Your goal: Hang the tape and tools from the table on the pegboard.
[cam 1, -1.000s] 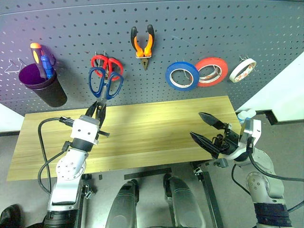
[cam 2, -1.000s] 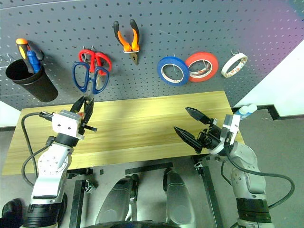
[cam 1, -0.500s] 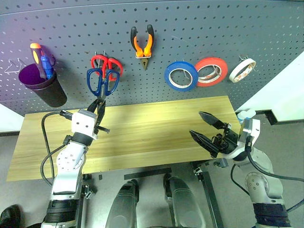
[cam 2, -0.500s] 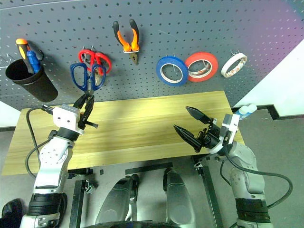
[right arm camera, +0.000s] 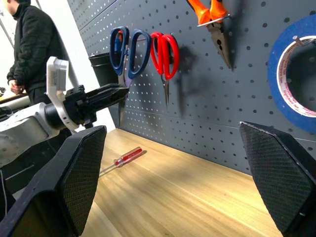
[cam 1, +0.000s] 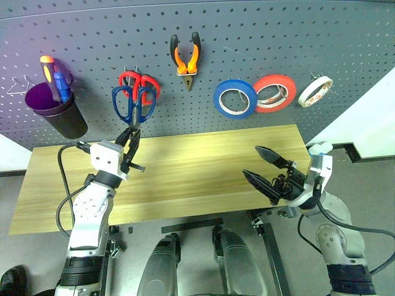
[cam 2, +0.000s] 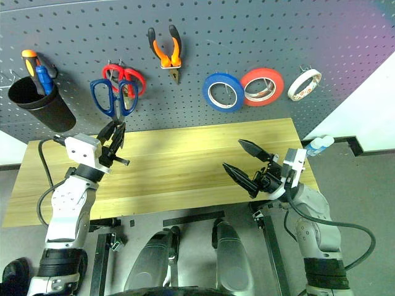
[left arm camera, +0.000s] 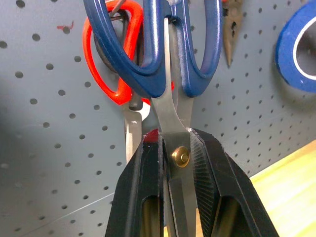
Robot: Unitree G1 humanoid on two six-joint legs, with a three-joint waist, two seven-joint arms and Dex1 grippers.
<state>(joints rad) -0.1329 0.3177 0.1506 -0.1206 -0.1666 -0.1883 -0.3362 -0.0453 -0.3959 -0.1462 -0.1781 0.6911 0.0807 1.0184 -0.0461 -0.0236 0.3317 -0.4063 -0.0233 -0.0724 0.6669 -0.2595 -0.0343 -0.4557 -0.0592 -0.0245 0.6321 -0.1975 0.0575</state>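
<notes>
The left gripper pinches the blades of the blue scissors and holds them up against the pegboard, right by the red scissors on their hook. The right gripper hangs over the table near its right edge, fingers spread wide and holding nothing. The blue tape and the orange pliers hang on the pegboard. A red-handled screwdriver lies on the table (near the left end).
</notes>
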